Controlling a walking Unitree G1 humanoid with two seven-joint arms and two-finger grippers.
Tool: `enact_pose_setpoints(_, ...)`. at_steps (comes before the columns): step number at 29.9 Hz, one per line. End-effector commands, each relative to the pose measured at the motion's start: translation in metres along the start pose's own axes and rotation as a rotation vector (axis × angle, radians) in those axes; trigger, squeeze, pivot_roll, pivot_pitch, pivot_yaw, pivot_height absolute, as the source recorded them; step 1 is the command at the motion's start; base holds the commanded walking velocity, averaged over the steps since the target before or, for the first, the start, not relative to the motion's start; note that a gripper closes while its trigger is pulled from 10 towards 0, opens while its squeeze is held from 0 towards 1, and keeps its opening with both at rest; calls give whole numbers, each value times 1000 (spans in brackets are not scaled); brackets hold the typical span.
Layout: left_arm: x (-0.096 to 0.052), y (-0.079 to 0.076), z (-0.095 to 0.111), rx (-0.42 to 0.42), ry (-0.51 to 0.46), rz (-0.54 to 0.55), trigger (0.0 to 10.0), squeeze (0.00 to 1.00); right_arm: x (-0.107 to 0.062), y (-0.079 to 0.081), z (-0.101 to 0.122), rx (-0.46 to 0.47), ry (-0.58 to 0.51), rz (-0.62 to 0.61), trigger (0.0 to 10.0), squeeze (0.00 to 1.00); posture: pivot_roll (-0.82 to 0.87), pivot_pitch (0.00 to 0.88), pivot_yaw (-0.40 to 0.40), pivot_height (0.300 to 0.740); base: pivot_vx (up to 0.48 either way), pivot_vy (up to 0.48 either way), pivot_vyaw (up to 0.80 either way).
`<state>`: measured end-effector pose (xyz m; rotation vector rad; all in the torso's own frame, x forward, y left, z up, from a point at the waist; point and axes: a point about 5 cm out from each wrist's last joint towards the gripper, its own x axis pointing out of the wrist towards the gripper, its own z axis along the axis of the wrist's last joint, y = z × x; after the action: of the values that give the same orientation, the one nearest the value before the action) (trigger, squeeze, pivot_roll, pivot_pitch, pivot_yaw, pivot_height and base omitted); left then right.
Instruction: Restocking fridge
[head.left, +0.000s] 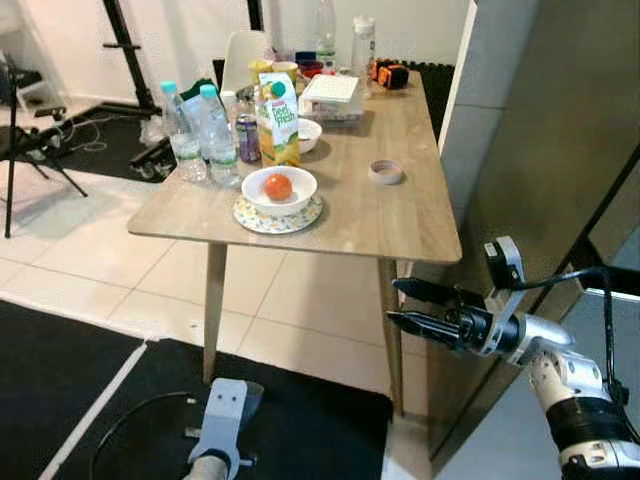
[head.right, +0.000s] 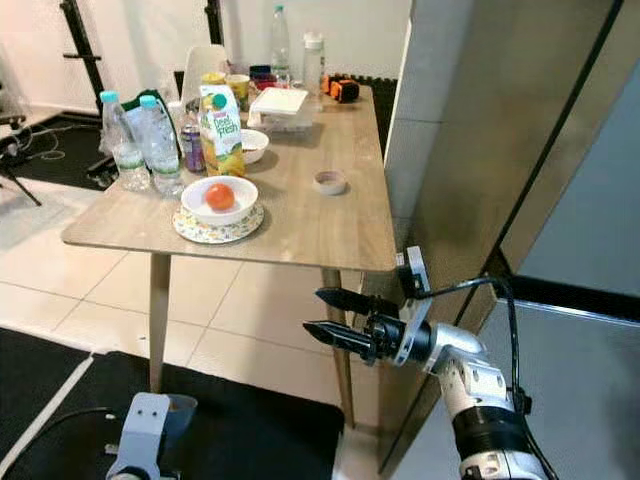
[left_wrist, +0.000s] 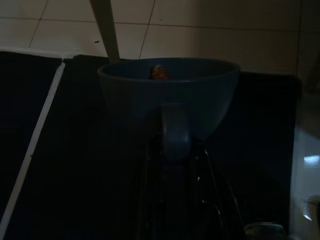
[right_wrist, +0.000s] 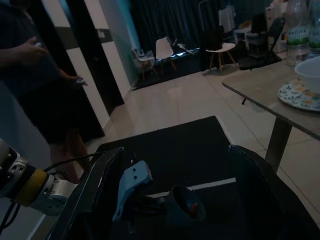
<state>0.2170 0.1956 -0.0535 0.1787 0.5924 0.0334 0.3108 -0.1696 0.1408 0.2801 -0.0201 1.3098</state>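
Two water bottles (head.left: 200, 130) stood at the table's (head.left: 400, 225) left edge, probably light but slippery, so best grabbed mid-body. Next came the juice carton (head.left: 278, 120), stiffer, then the breakable bowl (head.left: 279, 190). Left gripper (head.left: 222, 420) hung low clamping a blue cup (left_wrist: 167, 95); right gripper (head.left: 410, 305) hovered spread and empty by the fridge (head.left: 540, 180).

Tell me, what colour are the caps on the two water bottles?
Light blue caps, clearest in the left eye view.
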Motion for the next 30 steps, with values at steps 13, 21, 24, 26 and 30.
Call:
enact_pose_setpoints(13, 0, -4, -1, -18, 9, -14, 10000, 0, -20, 8, -21, 52, 136, -57, 10000, 0, -124, 0, 6, 740, 0, 0, -237)
enact_pose_setpoints(21, -1, -5, -2, -13, 10, -17, 10000, 0, -35, 15, -28, 84, 138, -61, 10000, 0, -124, 0, 6, 740, 0, 0, -769)
enact_pose_setpoints(24, -1, -5, -2, -10, 8, -16, 10000, 0, -42, 18, -27, 86, 136, -74, 10000, 0, -130, 0, 11, 740, 0, 0, -769)
enact_pose_setpoints(26, -1, -4, -2, -9, 8, -16, 10000, 0, -47, 18, -26, 76, 138, -90, 10000, 0, -130, 0, 11, 740, 0, 0, -775)
enact_pose_setpoints(30, 0, -4, -1, -6, 9, -19, 10000, 0, -50, 16, -17, 33, 131, -126, 10000, 0, -144, 0, 18, 740, 0, 0, -720)
